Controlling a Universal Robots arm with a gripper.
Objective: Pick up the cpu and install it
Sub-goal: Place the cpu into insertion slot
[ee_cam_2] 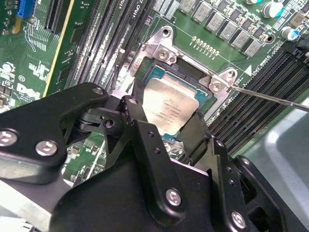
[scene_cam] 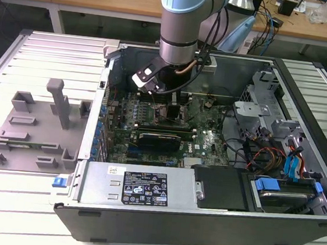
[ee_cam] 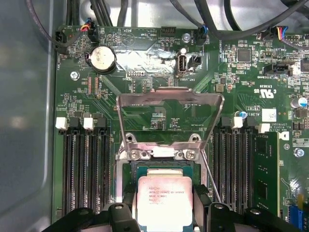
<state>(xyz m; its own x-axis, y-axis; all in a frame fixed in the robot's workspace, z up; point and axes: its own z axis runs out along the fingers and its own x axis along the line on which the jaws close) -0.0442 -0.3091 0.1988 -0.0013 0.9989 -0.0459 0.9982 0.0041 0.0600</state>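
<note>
The black jaws pinch the cpu (ee_cam_2: 171, 108) by its edges just over the open socket (ee_cam_2: 157, 50), where, I judge, any tilt or offset could bend contacts.

The cpu (ee_cam: 164, 200) top showed brushed silvery metal; the socket frame (ee_cam: 169, 98) was bright polished metal; the motherboard (ee_cam: 72, 104) glossy green; the gripper (ee_cam_2: 164, 118) matt black; the tray (scene_cam: 15, 142) matt grey plastic
</note>
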